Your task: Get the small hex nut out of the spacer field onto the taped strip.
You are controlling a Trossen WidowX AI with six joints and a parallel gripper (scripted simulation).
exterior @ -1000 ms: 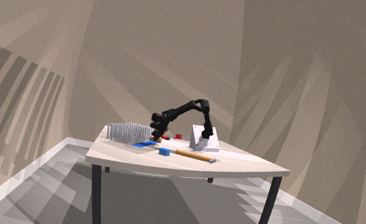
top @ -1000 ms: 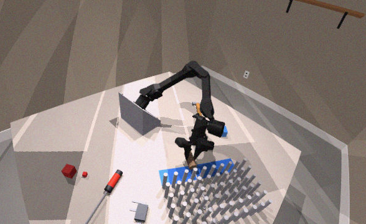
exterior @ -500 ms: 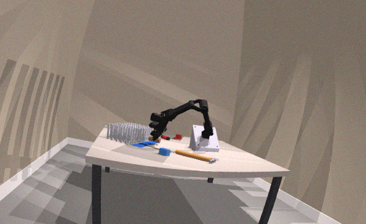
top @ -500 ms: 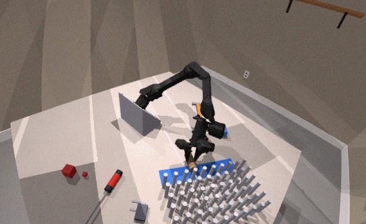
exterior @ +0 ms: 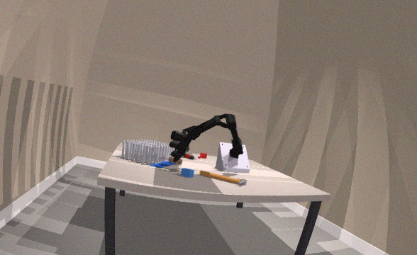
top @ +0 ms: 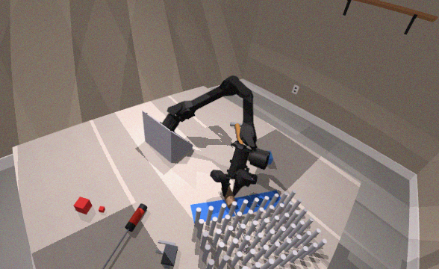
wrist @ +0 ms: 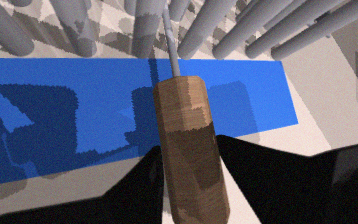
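My gripper [top: 228, 192] [exterior: 175, 159] [wrist: 188, 146] is shut on the wooden handle [top: 230, 201] [wrist: 187, 107] of a tool, above the near edge of the blue taped strip [top: 204, 210] [exterior: 160, 165] [wrist: 272, 95]. The tool's thin metal shaft [wrist: 173, 57] reaches forward over the strip and in between the front metal spacers [wrist: 200, 32] in the wrist view. The field of upright grey spacers [top: 246, 239] [exterior: 146, 151] stands beyond the strip. The shaft's far end is hidden among the spacers. I cannot make out the hex nut in any view.
A red-handled screwdriver [top: 137, 217] and a dark clip-like part [top: 169, 255] lie left of the field in the top view. Two red cubes [top: 82, 205] lie farther left. An orange-handled hammer [exterior: 219, 176] and a blue block [exterior: 187, 173] lie on the table's other side.
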